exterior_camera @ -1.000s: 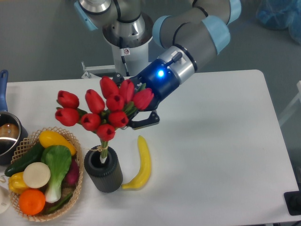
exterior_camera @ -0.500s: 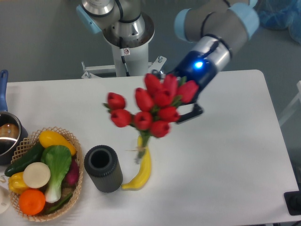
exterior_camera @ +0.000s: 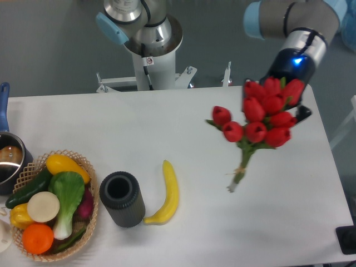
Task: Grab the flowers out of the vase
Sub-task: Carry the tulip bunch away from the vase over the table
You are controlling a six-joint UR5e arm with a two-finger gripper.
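Observation:
The flowers, a bunch of red tulip buds on tied pale green stems, hang in the air over the right side of the table. My gripper is shut on them just behind the buds, and the buds hide most of its fingers. The stems point down and to the left, ending well above the tabletop. Far to the left, near the front edge, the vase stands upright, a dark textured cylinder with nothing in its mouth.
A yellow banana lies just right of the vase. A wicker basket of vegetables and fruit sits at the front left. A metal pot with a blue handle is at the left edge. The arm's base stands behind the table.
The flowers have come up out of the vase and travelled to the right with my gripper. The vase now stands empty and has not shifted.

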